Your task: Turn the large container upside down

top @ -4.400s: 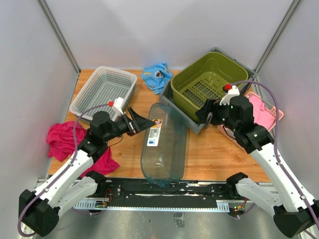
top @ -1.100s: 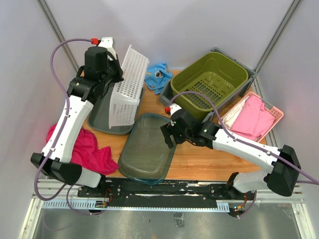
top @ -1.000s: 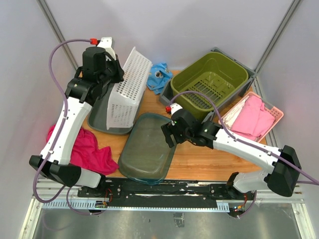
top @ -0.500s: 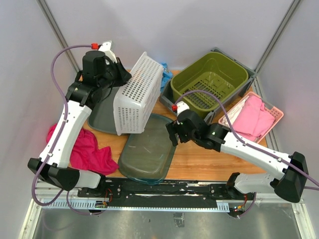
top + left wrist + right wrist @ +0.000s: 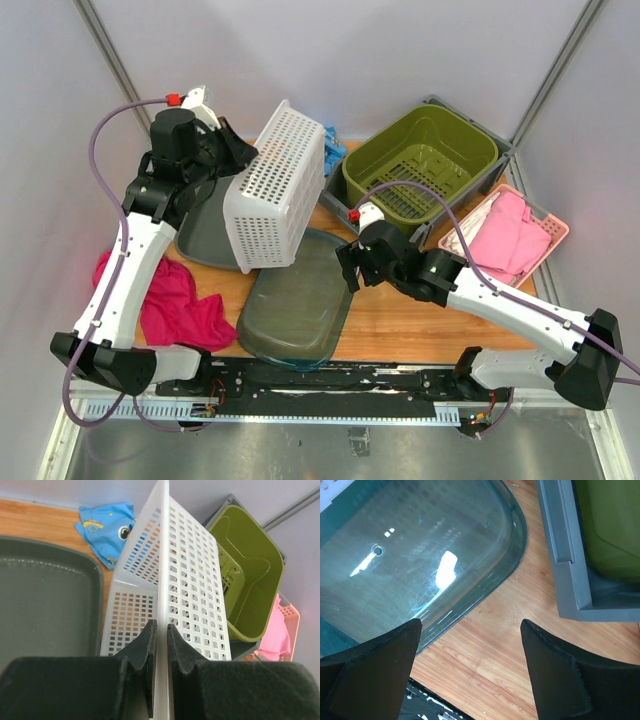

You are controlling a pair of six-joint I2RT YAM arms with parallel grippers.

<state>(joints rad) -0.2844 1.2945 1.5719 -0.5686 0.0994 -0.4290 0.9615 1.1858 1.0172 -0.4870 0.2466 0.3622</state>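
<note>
A large clear container (image 5: pixel 295 300) lies bottom up on the wooden table at front centre; its base fills the upper left of the right wrist view (image 5: pixel 410 565). My right gripper (image 5: pixel 350 275) hovers open at its right edge, over bare wood (image 5: pixel 471 625), holding nothing. My left gripper (image 5: pixel 235 155) is raised at the back left, shut on the rim of a white perforated basket (image 5: pixel 275 190). The basket stands on edge, tilted, its lower corner over the clear container. The rim runs between the left fingers (image 5: pixel 161 625) in the left wrist view, with the basket's walls (image 5: pixel 195 600) beyond.
A dark grey tray (image 5: pixel 205 235) lies under the left arm. An olive green bin (image 5: pixel 420 165) sits in a grey tub (image 5: pixel 565 555) at the back right. A pink basket (image 5: pixel 510 235) stands at the right, a blue cloth (image 5: pixel 107 527) at the back and a magenta cloth (image 5: pixel 165 295) at the left.
The left gripper has swung the white basket up on edge and rightward, over the clear container. The right gripper has moved down and a little to the front left, still open.
</note>
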